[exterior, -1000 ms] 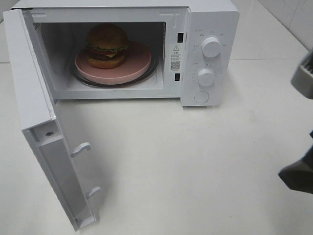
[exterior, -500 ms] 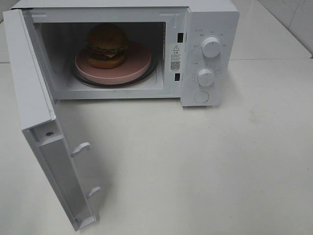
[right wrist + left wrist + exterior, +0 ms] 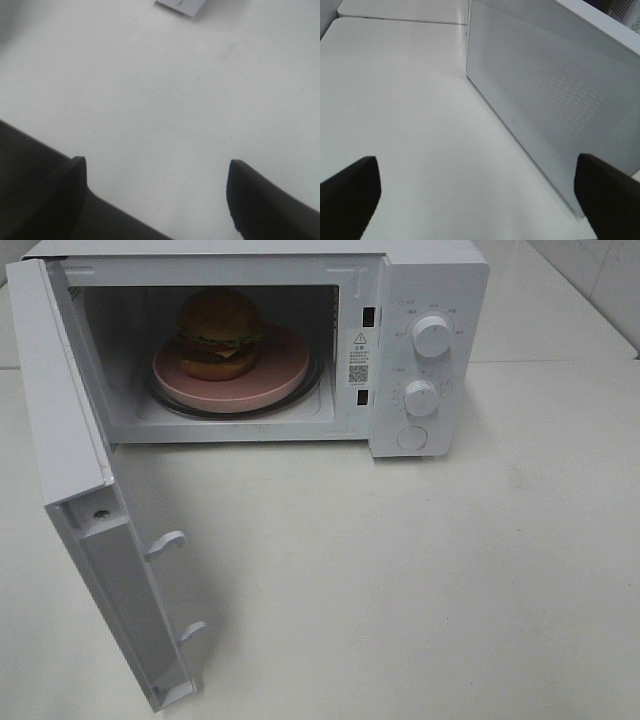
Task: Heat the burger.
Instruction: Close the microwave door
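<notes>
The burger sits on the pink plate inside the microwave, toward the back of the plate, and the door stands swung wide open. My left hand is spread wide with nothing between its fingers, hanging over the white surface just beside the door's outer face (its perforated panel fills one side of that wrist's view). My right hand is released too, gripping nothing, fingers apart above the surface.

Microwave door standing out left, cavity mouth open, burger inside, table in front free
</notes>
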`<state>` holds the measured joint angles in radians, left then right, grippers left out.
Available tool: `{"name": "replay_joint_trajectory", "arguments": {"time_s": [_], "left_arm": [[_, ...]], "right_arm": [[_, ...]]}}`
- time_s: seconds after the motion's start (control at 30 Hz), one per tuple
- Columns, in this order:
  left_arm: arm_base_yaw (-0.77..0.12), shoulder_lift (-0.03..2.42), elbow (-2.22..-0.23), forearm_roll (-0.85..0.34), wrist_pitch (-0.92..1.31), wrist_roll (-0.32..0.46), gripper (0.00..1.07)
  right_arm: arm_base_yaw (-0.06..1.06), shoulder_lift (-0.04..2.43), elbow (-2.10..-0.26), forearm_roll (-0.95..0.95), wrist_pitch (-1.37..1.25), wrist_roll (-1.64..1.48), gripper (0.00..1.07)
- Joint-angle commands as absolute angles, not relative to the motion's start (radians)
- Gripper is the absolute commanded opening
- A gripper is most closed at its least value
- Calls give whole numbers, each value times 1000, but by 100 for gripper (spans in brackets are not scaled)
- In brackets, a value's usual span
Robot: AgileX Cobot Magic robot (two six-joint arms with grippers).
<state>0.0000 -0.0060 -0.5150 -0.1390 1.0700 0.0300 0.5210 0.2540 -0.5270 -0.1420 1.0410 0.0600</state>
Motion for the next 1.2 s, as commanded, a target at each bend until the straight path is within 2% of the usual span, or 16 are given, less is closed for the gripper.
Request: {"name": "replay_joint_trajectory", "arguments": {"time_s": [0.03,0.53,0.8,1.2], "left_arm": [[1,-23,-516,-140,1069,31,98],[1,-23,-516,-140,1069,31,98],[1,-23,-516,-140,1069,31,98],[1,-23,-516,-141,1069,31,98]], "right_arm": [[428,219,-500,-120,994,50,76],[158,47,-500,-115,994,53,76],[116,-24,-500,-115,994,54,76],[116,-32,-500,-115,994,55,76]]}}
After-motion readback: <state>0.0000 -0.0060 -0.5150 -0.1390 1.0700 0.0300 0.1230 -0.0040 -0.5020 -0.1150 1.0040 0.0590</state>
